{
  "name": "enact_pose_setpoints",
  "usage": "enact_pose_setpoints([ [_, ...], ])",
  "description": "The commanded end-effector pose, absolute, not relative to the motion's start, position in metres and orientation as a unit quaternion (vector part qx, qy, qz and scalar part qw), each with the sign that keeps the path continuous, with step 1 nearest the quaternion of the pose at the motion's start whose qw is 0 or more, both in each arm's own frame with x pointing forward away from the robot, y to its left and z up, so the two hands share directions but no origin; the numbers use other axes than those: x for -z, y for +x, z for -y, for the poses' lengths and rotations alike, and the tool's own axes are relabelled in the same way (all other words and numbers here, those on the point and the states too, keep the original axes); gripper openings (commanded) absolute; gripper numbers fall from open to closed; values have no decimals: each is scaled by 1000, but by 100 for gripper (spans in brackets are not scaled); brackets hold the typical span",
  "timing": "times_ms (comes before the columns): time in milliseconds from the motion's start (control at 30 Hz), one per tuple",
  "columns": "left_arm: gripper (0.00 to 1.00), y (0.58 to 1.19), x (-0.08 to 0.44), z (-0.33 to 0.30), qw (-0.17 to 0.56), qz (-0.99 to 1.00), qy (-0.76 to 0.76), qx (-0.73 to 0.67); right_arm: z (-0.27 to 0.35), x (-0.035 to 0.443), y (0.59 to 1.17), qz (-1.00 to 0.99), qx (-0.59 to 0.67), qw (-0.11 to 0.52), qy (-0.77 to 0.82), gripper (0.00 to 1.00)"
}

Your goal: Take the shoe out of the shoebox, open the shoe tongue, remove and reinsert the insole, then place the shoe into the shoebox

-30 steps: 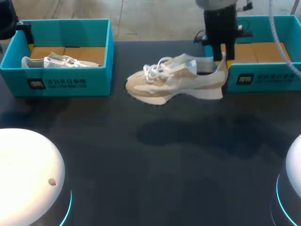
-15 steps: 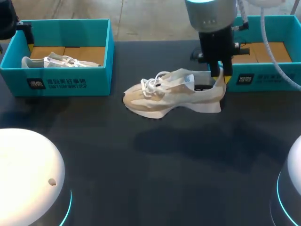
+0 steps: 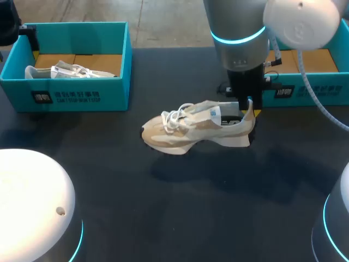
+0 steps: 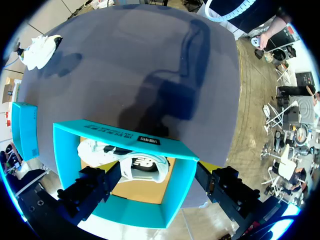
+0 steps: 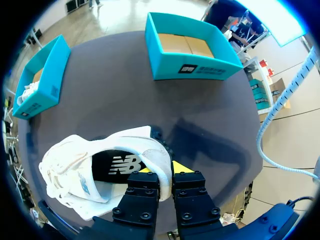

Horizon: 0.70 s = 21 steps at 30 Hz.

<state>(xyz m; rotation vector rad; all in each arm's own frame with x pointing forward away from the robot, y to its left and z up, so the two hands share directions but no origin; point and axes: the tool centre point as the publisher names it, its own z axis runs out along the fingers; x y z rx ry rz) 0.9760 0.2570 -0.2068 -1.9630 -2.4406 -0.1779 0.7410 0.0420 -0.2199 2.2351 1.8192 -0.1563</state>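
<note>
A beige and white shoe (image 3: 196, 128) hangs above the middle of the dark table, toe toward the left. My right gripper (image 3: 248, 113) is shut on its heel collar from above. In the right wrist view the heel rim (image 5: 159, 167) is pinched between the yellow-tipped fingers, and the dark insole (image 5: 117, 167) shows inside the shoe (image 5: 80, 175). The empty teal shoebox (image 3: 305, 71) stands at the back right, partly hidden by my right arm. My left gripper (image 4: 155, 187) is open above the left shoebox (image 4: 175, 160), its black fingers (image 4: 95, 182) spread wide with nothing between them.
The teal left shoebox (image 3: 71, 60) at the back left holds a second white shoe (image 3: 68, 71), which shows under the left gripper as the white shoe (image 4: 127, 160). The empty box (image 5: 192, 50) lies ahead of the right gripper. White arm bases sit at both front corners.
My right arm has carried the shoe away from the right shoebox, toward the table's middle and front. The left arm has not moved.
</note>
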Motion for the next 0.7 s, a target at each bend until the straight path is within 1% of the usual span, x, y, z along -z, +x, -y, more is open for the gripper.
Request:
enact_pose_setpoints([
  [33, 100, 975, 207, -257, 3, 778, -626, 58, -39, 243, 739, -627, 62, 124, 766, 0],
  [200, 100, 975, 207, -257, 3, 778, -626, 58, -43, 260, 735, -626, 57, 115, 769, 0],
  [700, 100, 975, 207, -257, 3, 778, -626, 58, -65, 303, 737, -635, 49, 119, 761, 0],
])
